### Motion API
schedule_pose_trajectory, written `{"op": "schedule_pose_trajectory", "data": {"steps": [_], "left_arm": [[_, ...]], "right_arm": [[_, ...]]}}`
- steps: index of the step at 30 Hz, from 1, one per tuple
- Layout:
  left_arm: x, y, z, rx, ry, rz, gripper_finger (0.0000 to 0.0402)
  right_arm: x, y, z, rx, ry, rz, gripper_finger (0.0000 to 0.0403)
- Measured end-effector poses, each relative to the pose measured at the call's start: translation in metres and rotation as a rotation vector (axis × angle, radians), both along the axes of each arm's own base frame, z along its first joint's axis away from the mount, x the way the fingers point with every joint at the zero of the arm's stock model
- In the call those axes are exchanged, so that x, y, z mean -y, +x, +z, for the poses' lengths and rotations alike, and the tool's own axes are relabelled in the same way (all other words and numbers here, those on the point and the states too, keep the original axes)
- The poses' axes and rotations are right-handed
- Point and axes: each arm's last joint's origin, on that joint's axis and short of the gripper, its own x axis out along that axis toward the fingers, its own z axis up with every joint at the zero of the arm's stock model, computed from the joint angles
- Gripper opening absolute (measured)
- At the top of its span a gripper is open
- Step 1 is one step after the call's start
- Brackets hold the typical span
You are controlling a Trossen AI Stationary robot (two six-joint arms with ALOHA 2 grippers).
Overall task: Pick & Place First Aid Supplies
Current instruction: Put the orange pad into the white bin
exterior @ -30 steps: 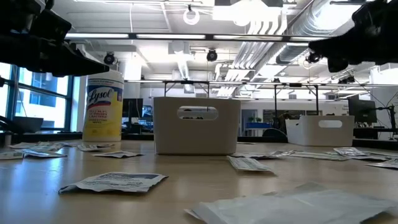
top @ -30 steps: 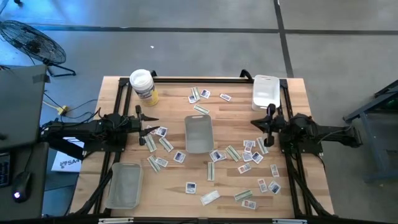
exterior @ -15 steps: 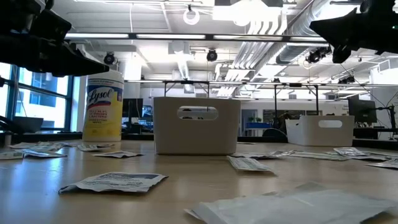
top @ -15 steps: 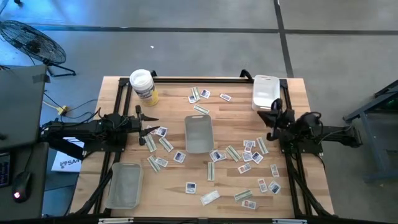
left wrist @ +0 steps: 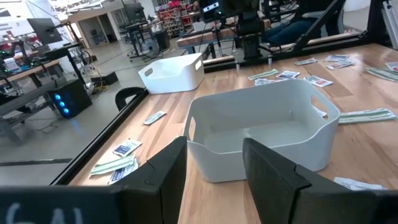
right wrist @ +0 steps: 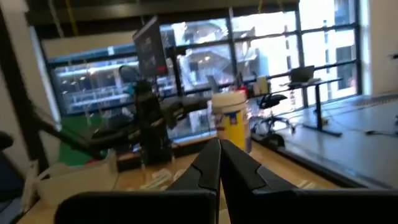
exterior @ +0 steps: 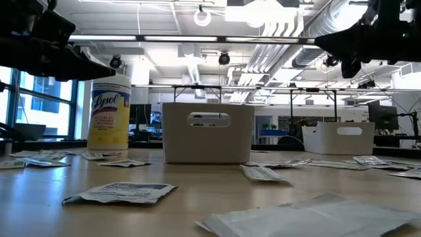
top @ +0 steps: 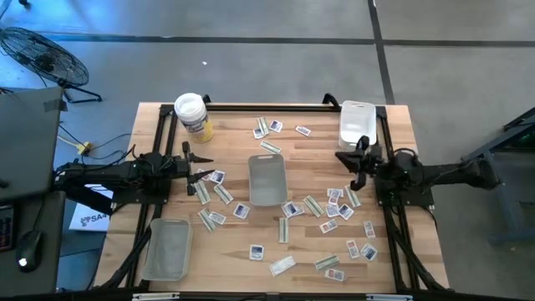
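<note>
- Lying all over the wooden bench (top: 393,117), the first aid packets (top: 334,209) are not put away yet.
- Most of the packets sit on the right half of the bench, some sit near the middle, and a few sit at the far edge.
- A white bin (top: 267,178) stands in the middle of the bench. From the left wrist view it looks empty inside.
- Another white bin (top: 357,124) stands at the far right corner, and a clear tray (top: 168,248) lies at the near left corner. I cannot see any packets in them.
- So I think the job is close to its start, and nearly every packet has yet to be picked up.
- The right hand (top: 354,156) is up in the air near the far right bin. Its two fingers are pressed together, and I see nothing between them.
- The left hand (top: 203,175) waits just left of the middle bin, near a few packets. Its fingers are apart and hold nothing.
- A tub of wipes (top: 191,113) with a yellow label stands at the far left corner, out of the way.
- Nothing big blocks the packets, but they are flat and some lie on top of each other, so I think picking just one could be hard.
</note>
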Motion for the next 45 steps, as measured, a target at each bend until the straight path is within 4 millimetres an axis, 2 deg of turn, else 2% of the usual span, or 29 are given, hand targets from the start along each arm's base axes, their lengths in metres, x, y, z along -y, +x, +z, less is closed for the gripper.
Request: {"op": "schedule_pose_trajectory", "data": {"steps": [5, 9, 13, 17, 23, 28, 32, 37, 45], "left_arm": [[0.000, 0.000, 0.000, 0.000, 0.000, 0.000, 0.0154], [0.000, 0.000, 0.000, 0.000, 0.000, 0.000, 0.0154], [0.000, 0.000, 0.000, 0.000, 0.000, 0.000, 0.0154], [0.000, 0.000, 0.000, 0.000, 0.000, 0.000, 0.0154], [0.000, 0.000, 0.000, 0.001, 0.000, 0.001, 0.0154], [0.000, 0.000, 0.000, 0.000, 0.000, 0.001, 0.0154], [0.000, 0.000, 0.000, 0.000, 0.000, 0.001, 0.0154], [0.000, 0.000, 0.000, 0.000, 0.000, 0.001, 0.0154], [0.000, 0.000, 0.000, 0.000, 0.000, 0.001, 0.0154]], "right_arm": [[-0.006, 0.015, -0.007, -0.078, 0.082, 0.034, 0.0001], [-0.013, 0.032, -0.001, -0.210, 0.120, 0.013, 0.0001], [-0.018, 0.048, 0.014, -0.470, 0.155, -0.023, 0.0001], [-0.019, 0.054, 0.029, -0.778, 0.222, -0.084, 0.0001], [-0.023, 0.065, 0.035, -1.074, 0.287, -0.046, 0.0024], [-0.027, 0.074, 0.020, -1.244, 0.367, -0.016, 0.0077], [-0.026, 0.074, 0.001, -1.400, 0.495, -0.078, 0.0108], [-0.018, 0.074, -0.015, -1.532, 0.654, -0.168, 0.0113], [0.010, 0.083, -0.030, -1.565, 0.828, -0.157, 0.0114]]}}
